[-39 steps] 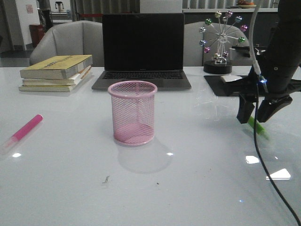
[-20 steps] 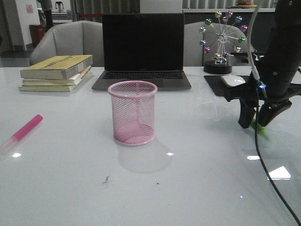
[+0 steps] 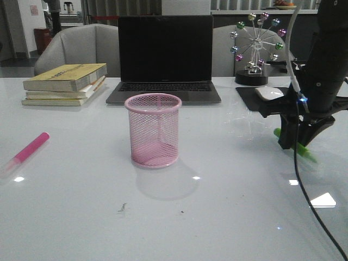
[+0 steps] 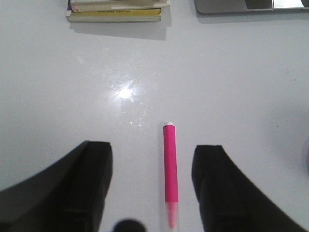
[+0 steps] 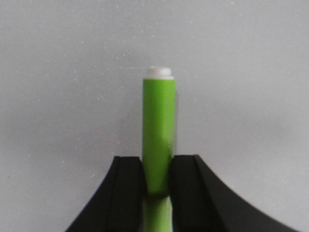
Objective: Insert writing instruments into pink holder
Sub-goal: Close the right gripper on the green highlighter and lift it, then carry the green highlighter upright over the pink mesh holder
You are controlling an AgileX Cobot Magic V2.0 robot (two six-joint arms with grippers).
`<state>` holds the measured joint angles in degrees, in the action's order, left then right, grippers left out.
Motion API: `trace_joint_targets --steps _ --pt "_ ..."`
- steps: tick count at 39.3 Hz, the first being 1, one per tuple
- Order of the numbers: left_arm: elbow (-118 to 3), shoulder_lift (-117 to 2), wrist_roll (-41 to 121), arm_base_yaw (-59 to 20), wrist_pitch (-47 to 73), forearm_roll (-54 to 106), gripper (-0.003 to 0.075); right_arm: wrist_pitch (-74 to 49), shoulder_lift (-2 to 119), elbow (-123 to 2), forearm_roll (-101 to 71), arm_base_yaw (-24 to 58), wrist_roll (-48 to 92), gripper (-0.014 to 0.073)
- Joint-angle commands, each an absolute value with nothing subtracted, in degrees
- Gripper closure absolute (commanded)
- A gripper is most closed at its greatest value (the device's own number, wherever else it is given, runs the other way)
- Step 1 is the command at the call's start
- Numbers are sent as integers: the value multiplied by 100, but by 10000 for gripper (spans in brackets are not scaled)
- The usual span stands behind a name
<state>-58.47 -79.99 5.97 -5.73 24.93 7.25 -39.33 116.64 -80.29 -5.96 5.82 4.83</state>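
Neither of the 2 markers is in the cup [image 3: 154,130] yet; it stands empty at the middle of the table [image 3: 217,217], in front of the laptop [image 3: 165,57].

The right gripper [image 3: 296,142] is down at the table on the right side, its jaws clamped on the green marker [image 5: 159,130]. In the right wrist view the fingers press against both sides of the barrel, with the white end sticking out beyond them. In the front view the marker lies tilted low across the gripper, a green end showing on each side; whether it is off the table yet I cannot tell.

The pink marker [image 4: 170,164] lies flat on the table at the far left, well apart from the cup. The left gripper [image 4: 152,186] hangs above it with jaws spread wide, the marker between them and touching neither.

So, as I judge it, 1 grasp is made, 0 markers are inserted, and both the carry to the cup and the second pick remain.

No brand, label or writing can be read anywhere; the books [image 3: 65,84] at the back left show none either.
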Motion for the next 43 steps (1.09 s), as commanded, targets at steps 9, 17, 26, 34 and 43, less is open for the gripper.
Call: trace_joint_targets --steps 9,17,26,34,43 --pt "-6063 -7828 579 -559 2169 733 285 -2913 10380 -8214 -727 967 514 528" --pt "-6063 -7828 579 -559 2169 733 285 -2030 9816 -8207 -928 1487 514 528" --pt "-6063 -7828 579 -559 2146 705 285 -537 9643 -7941 -941 2329 514 528" --pt "-6063 -7828 579 -559 2134 525 285 953 9749 -7483 -962 3028 514 528" --pt "-6063 -7828 579 -559 2110 366 285 1352 10075 -7416 -1110 3357 499 528"
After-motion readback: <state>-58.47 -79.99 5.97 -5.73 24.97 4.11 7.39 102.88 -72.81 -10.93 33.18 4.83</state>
